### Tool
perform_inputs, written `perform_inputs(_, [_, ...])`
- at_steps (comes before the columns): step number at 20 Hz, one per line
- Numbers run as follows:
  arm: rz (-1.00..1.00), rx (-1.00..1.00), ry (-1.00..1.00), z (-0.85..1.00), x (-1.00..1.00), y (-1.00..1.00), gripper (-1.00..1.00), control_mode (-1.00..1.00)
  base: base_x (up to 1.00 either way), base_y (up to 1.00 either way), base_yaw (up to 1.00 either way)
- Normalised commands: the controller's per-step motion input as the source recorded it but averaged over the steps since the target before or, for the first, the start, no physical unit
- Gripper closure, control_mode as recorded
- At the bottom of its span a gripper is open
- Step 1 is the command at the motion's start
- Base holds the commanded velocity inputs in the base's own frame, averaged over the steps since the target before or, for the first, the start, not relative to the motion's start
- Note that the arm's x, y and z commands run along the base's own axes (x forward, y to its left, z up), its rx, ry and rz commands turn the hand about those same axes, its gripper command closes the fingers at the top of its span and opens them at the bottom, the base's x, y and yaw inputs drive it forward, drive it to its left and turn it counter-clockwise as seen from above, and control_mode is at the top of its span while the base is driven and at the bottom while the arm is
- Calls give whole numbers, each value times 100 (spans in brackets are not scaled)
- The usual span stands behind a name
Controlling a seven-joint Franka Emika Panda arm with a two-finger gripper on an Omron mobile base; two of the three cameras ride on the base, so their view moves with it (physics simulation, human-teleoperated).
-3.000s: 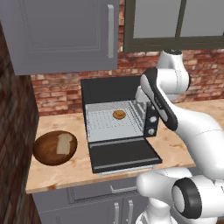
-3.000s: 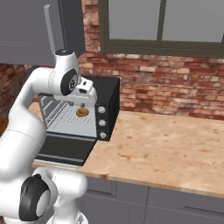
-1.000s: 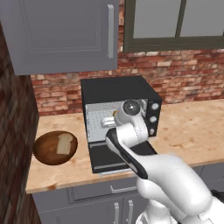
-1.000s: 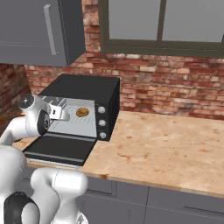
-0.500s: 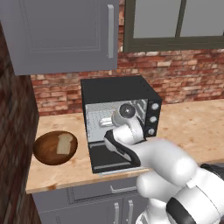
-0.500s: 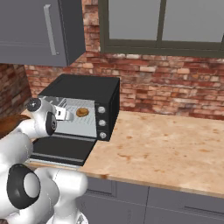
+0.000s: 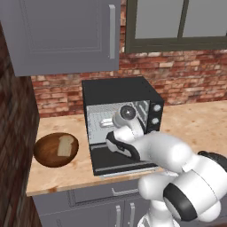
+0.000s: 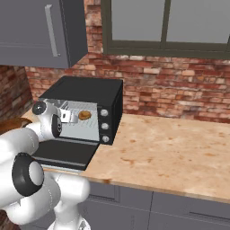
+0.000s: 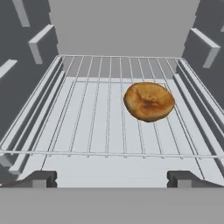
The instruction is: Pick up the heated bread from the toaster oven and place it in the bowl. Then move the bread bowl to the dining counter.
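Golden-brown bread [image 9: 149,101] lies right of centre on the rack of the toaster oven [image 7: 119,95]. The gripper [image 9: 111,178] sits at the oven mouth, its fingers spread wide, holding nothing: the reach is in hand. Next, it must go deeper and rightward to straddle the bread. The bowl [image 7: 45,154] waits at left of frame. Three seconds ago the arm stood high; now it is low, at the door.

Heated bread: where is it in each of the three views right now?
Left base view: I cannot make it out; the arm stands in front of the toaster oven opening.
Right base view: heated bread sits left of centre, inside the oven, just right of the wrist.
Hand view: right of centre on the wire rack, ahead of the open claw.
Shared landmark: the wire rack.
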Motion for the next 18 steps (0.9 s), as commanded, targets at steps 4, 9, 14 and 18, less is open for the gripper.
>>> perform_inputs(4, [0, 0, 0, -21, 16, 0, -100, -100, 0, 0, 0])
perform_inputs(9, [0, 0, -8, -26, 27, 0, -100, -100, 0, 0, 0])
perform_inputs(14, [0, 0, -11, -11, 20, 3, -100, -100, 0, 0, 0])
perform_inputs(18, [0, 0, -13, -4, 0, 1, -100, -100, 0, 0, 0])
